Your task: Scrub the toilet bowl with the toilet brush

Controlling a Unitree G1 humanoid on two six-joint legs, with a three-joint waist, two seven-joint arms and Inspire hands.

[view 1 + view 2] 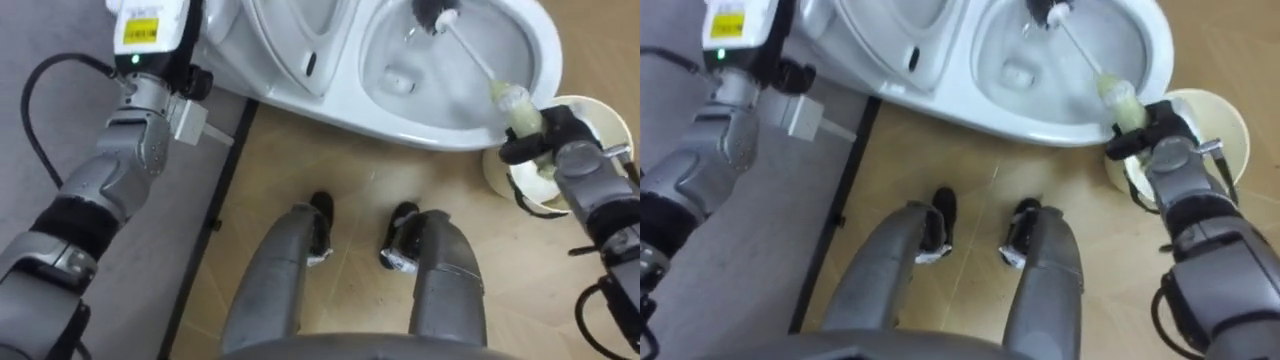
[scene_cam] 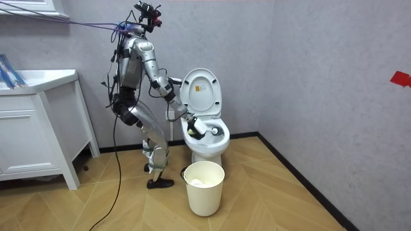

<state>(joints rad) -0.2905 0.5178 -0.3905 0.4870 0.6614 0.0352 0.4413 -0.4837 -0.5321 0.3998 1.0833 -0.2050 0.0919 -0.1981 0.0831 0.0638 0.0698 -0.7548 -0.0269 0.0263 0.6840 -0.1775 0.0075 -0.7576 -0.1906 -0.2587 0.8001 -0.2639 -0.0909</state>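
— What is there, counted?
— One brush, one toilet, one bin. The robot stands facing the toilet. Nearest, the right hand [image 1: 548, 135] has its fingers clenched round the pale grip of the brush [image 1: 470, 50], at the bowl's near rim.
— And the bin?
— The bin [image 1: 600, 112] stands on the floor just beside that hand, open-topped, with something pale inside. It crowds the right wrist.
— Further on?
— The brush slants over the rim of the toilet [image 1: 330, 105] into the bowl, and its dark head lies at the far side. One lid [image 1: 290, 40] stands raised, left of the bowl.
— The other hand?
— The left hand [image 1: 150, 40] is beside the lid. I cannot tell how its fingers are set.
— Beyond?
— One white cabinet [image 2: 38, 128] stands well apart, behind the robot.
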